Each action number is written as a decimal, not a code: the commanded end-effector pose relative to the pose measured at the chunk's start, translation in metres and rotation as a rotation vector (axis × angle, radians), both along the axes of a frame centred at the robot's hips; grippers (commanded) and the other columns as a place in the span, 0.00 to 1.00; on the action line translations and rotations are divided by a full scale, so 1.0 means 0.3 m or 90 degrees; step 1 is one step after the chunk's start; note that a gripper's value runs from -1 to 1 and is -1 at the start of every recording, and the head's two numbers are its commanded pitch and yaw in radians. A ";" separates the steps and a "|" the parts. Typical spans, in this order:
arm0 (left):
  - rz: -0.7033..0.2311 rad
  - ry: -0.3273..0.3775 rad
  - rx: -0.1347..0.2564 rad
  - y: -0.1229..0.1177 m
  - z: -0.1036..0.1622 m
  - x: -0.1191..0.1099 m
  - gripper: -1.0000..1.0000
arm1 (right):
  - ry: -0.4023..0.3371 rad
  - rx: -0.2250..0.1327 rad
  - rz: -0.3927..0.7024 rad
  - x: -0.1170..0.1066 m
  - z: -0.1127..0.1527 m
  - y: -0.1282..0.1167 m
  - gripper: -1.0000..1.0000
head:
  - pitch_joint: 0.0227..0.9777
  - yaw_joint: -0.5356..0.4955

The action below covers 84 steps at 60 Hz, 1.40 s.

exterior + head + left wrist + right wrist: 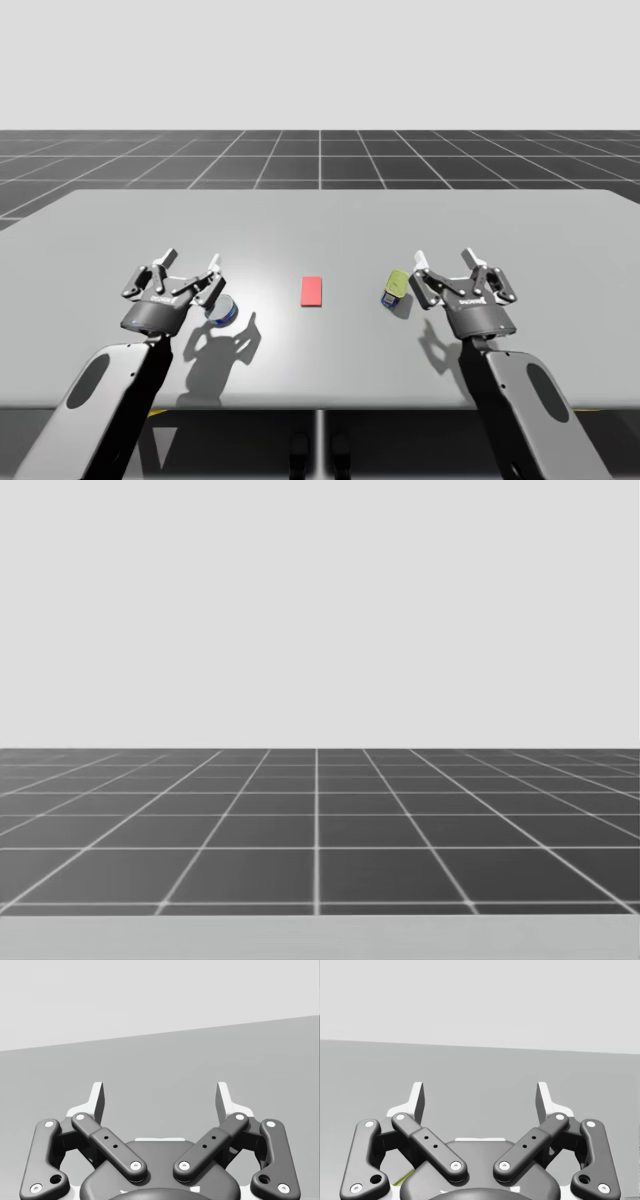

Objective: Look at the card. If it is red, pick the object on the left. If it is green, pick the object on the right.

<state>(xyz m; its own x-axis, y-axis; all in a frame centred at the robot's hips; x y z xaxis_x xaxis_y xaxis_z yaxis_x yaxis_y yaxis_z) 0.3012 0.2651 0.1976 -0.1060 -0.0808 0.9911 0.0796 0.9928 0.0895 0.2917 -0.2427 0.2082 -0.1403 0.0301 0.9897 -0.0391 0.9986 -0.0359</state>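
High view: small blue-and-white cylindrical can [223, 311] just beside left gripper [189, 263], jaws apart; probably light, rigid, slippery; grasp across curved sides.

Card [312, 291] lies on the table [320, 220]; can [224, 312] to its left; box [394, 289] to its right.

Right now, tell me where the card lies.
In the high view, the red card lies midway between the blue-and-white can by my left gripper and the yellow-green box by my right gripper.
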 end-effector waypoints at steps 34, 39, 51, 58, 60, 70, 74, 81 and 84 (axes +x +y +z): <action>0.001 -0.005 0.011 -0.002 -0.004 0.000 0.00 | -0.031 -0.007 -0.031 0.014 -0.003 -0.004 0.00 | 0.46 0.51; 0.000 -0.007 0.012 -0.001 -0.004 0.000 0.00 | -0.032 -0.008 -0.030 0.015 -0.005 -0.004 0.00 | 0.52 0.51; -0.002 -0.010 0.020 -0.006 -0.008 0.004 0.00 | -0.036 -0.010 -0.029 0.014 -0.004 -0.006 0.00 | 0.66 0.51; -0.003 -0.010 0.024 -0.010 -0.010 0.006 0.00 | -0.037 -0.011 -0.028 0.013 -0.005 -0.005 0.00 | 0.72 0.52; -0.004 -0.010 0.025 -0.010 -0.010 0.006 0.00 | -0.037 -0.012 -0.028 0.012 -0.005 -0.004 0.00 | 0.75 0.53; -0.006 -0.012 0.025 -0.012 -0.009 0.004 0.00 | -0.038 -0.014 -0.027 0.010 -0.006 -0.002 0.00 | 0.81 0.54; -0.006 -0.011 0.025 -0.013 -0.008 0.004 0.00 | -0.039 -0.016 -0.028 0.010 -0.006 -0.001 0.00 | 0.82 0.54; -0.005 -0.011 0.025 -0.014 -0.008 0.004 0.00 | -0.041 -0.017 -0.029 0.009 -0.005 -0.001 0.00 | 0.83 0.54; -0.005 -0.011 0.025 -0.014 -0.007 0.003 0.00 | -0.041 -0.018 -0.029 0.008 -0.005 -0.001 0.00 | 0.83 0.54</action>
<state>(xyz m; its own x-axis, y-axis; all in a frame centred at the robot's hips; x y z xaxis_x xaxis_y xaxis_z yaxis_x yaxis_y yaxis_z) 0.3023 0.2613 0.1953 -0.1240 -0.1178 0.9853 0.0859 0.9879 0.1290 0.2945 -0.2431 0.2065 -0.1993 0.0624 0.9780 0.0086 0.9980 -0.0619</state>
